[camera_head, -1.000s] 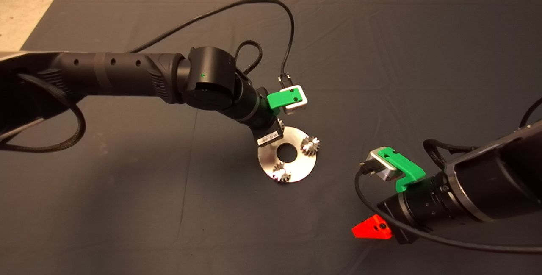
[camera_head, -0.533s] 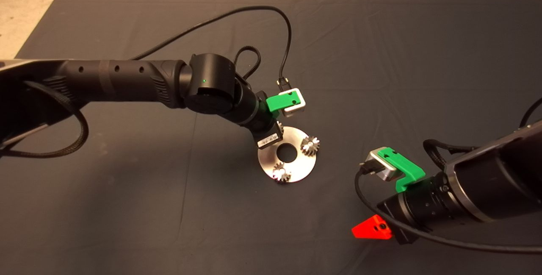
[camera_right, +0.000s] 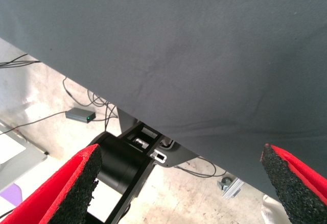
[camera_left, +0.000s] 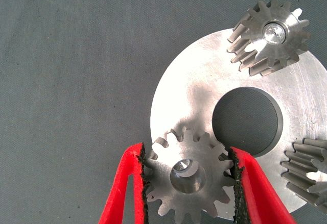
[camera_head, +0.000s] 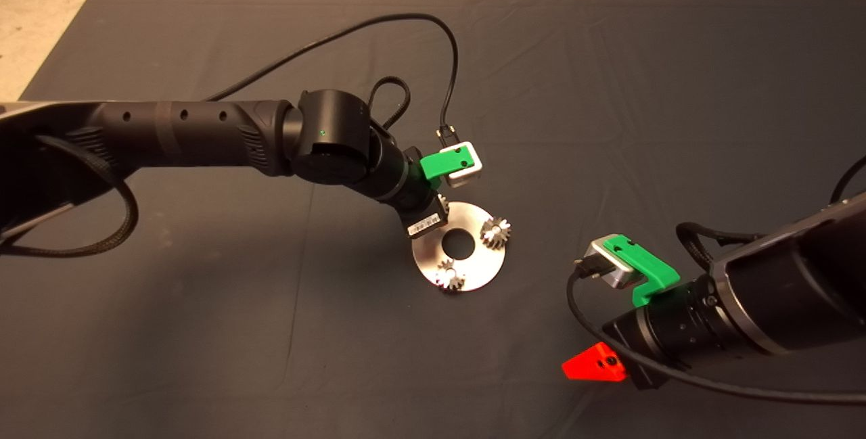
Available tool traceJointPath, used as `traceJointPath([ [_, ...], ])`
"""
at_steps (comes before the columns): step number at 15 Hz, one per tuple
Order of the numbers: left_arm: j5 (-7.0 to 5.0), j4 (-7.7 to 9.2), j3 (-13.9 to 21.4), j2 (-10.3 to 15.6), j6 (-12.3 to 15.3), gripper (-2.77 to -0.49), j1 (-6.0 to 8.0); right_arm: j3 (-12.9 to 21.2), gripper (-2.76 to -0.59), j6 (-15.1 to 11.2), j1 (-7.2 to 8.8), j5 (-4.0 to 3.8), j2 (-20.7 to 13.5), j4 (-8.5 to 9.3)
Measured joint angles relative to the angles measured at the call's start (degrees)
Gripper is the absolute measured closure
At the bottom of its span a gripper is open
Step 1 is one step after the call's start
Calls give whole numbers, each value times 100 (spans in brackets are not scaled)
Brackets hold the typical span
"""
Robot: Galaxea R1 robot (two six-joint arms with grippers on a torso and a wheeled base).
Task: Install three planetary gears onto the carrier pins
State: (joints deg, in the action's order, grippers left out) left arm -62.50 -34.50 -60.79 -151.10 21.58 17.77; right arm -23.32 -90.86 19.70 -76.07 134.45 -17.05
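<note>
Two gears (camera_head: 495, 230) (camera_head: 449, 274) sit on pins at the disc's (camera_head: 482, 266) three and seven o'clock. The left gripper (camera_left: 188, 183) pinches the third gear (camera_left: 190, 177) at eleven o'clock. The right gripper (camera_right: 179, 183), jaws wide, waits at the mat's (camera_head: 609, 87) four o'clock.

a dark mat (camera_head: 609, 87) covered the table, creased in faint folds. beyond the mat's far edge lay pale concrete floor (camera_head: 40, 13). below the mat's edge, cables (camera_right: 30, 60) and a small grey box (camera_right: 79, 115) sat on that floor.
</note>
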Motion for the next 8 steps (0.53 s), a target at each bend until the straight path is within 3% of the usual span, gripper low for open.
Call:
traceJointPath([
  [8, 59, -1, -63, 0, 0, -70, -2, 0, -234, -1, -1, 0, 0, 0],
])
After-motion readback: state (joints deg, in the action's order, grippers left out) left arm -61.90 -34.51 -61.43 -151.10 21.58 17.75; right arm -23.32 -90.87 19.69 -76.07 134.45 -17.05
